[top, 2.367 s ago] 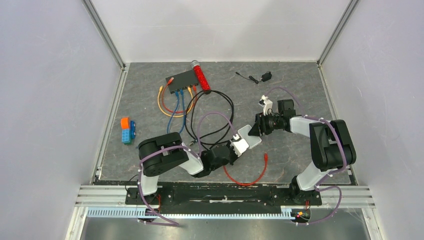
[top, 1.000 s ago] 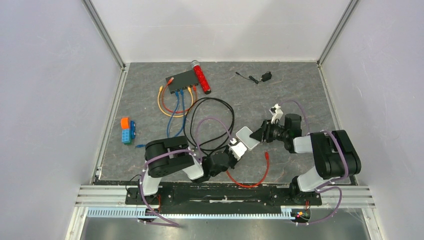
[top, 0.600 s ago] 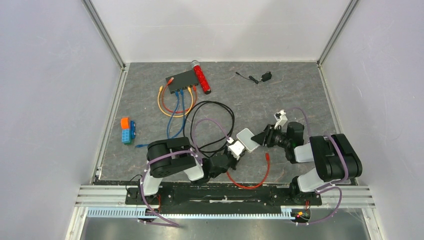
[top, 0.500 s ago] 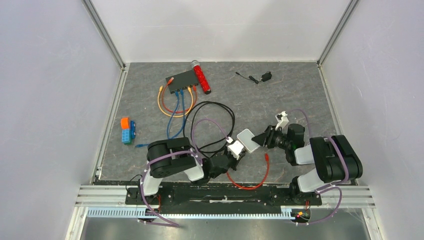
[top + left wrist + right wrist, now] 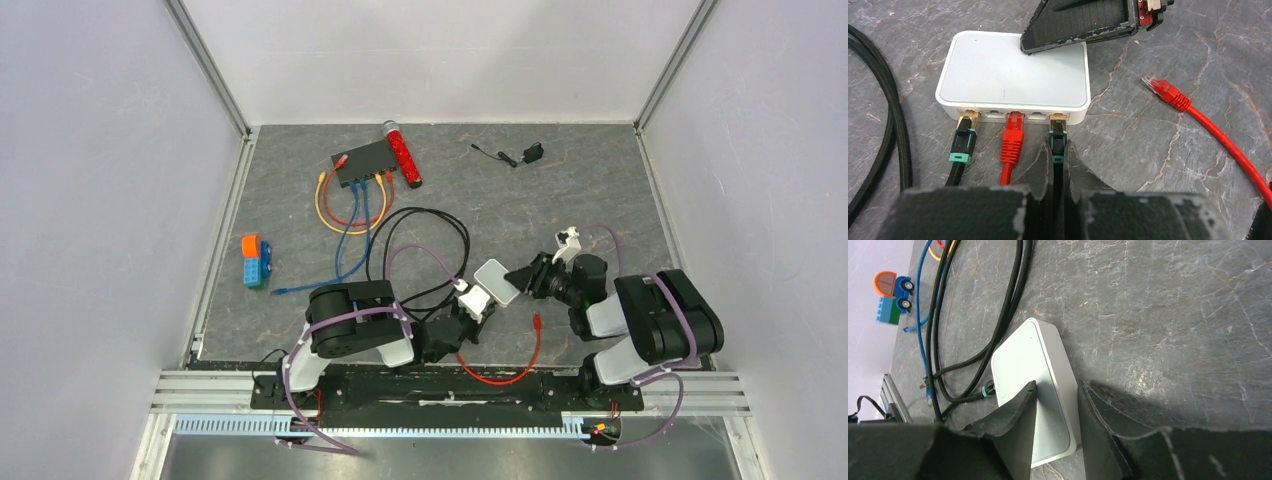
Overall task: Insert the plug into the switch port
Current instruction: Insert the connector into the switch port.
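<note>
Grey marbled bench (image 5: 560, 190): we see the left end effector (image 5: 1058, 155) clamped on the teal-collared plug (image 5: 1058, 131), long axis aimed at the white box (image 5: 1008, 70). The switch port (image 5: 370, 176) lies right at the plug, on the white box. The right end effector (image 5: 1056, 387) has its fingers apart.

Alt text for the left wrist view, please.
The left gripper is shut on a black teal-banded plug at the rightmost port of a white box. A red plug and another black plug sit in ports beside it; the right gripper's fingertip rests on the box's top, and a loose red cable lies to the right.
</note>
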Available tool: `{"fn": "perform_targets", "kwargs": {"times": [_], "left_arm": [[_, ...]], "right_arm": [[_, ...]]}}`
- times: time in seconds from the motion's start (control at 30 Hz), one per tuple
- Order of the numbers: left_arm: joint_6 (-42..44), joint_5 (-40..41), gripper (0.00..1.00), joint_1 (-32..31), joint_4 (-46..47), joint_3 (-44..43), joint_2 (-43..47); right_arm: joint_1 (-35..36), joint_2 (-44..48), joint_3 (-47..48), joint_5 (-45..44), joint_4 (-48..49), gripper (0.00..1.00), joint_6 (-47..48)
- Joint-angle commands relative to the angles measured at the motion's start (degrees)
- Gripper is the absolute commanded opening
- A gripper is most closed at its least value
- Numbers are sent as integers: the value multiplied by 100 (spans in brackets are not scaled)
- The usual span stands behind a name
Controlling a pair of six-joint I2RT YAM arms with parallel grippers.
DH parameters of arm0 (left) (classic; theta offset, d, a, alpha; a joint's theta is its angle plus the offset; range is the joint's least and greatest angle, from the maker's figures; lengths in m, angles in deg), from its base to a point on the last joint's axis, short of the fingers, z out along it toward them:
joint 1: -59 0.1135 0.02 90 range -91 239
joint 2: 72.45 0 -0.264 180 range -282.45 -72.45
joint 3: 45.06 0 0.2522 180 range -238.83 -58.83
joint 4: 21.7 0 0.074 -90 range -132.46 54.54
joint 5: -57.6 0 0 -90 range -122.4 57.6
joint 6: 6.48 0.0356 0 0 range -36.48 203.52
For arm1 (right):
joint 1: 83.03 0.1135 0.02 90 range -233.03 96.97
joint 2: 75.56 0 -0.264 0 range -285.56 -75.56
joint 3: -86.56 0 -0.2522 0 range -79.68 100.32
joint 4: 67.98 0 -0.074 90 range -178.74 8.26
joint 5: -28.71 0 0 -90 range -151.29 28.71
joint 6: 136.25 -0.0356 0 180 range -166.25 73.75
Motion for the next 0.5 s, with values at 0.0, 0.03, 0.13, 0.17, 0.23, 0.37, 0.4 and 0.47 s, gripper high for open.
{"fn": "perform_targets", "kwargs": {"times": [0.0, 0.03, 0.13, 0.17, 0.23, 0.37, 0.4, 0.47], "left_arm": [[209, 436, 2, 158, 109, -600, -242], [245, 427, 2, 157, 58, -673, -233], [317, 445, 2, 163, -203, -940, -247], [352, 467, 2, 168, -217, -983, -271], [369, 569, 2, 197, -213, -1013, -296], [297, -105, 2, 350, -75, -831, -197], [286, -226, 2, 366, -189, -819, -133], [244, -385, 2, 378, -453, -824, -53]], "right_arm": [[669, -609, -1183, 1313, -863, 35, -927], [731, -731, -1243, 1346, -591, 34, -1072], [913, -1051, -1464, 1420, 294, 33, -1535], [944, -1120, -1531, 1422, 486, 33, -1624], [994, -1191, -1594, 1397, 674, 33, -1687], [996, -1298, -1600, 1396, 1187, 33, -2008], [997, -1302, -1561, 1390, 1323, 33, -2130], [974, -1224, -1414, 1326, 1483, 33, -2355]]}}
